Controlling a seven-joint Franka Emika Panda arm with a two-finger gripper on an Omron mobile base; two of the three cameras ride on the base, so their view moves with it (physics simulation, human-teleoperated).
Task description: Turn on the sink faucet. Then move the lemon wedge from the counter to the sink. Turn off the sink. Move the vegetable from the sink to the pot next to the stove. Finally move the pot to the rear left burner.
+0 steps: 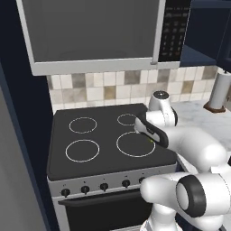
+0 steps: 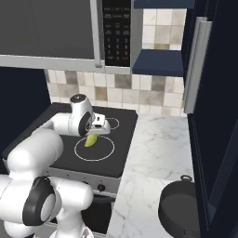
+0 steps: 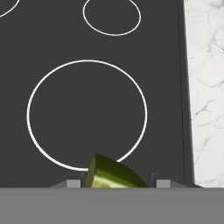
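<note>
The lemon wedge (image 3: 111,175), a small yellow-green piece, sits between my fingertips (image 3: 73,183), and my gripper (image 3: 118,183) is shut on it. From the right base view the wedge (image 2: 91,141) hangs under the gripper (image 2: 94,135) above the front right ring of the black stove (image 2: 121,139). The left base view shows the gripper (image 1: 151,136) over that same ring of the stove (image 1: 103,135). The squat black pot (image 2: 179,209) stands on the white marble counter (image 2: 158,153), right of the stove and near the front. The sink and the faucet are out of view.
A microwave (image 1: 90,31) hangs above the stove. A paper towel roll (image 1: 221,90) stands at the back of the counter (image 1: 198,113). A tall dark cabinet (image 2: 218,116) rises at the right. Black knobs (image 1: 103,186) line the stove front.
</note>
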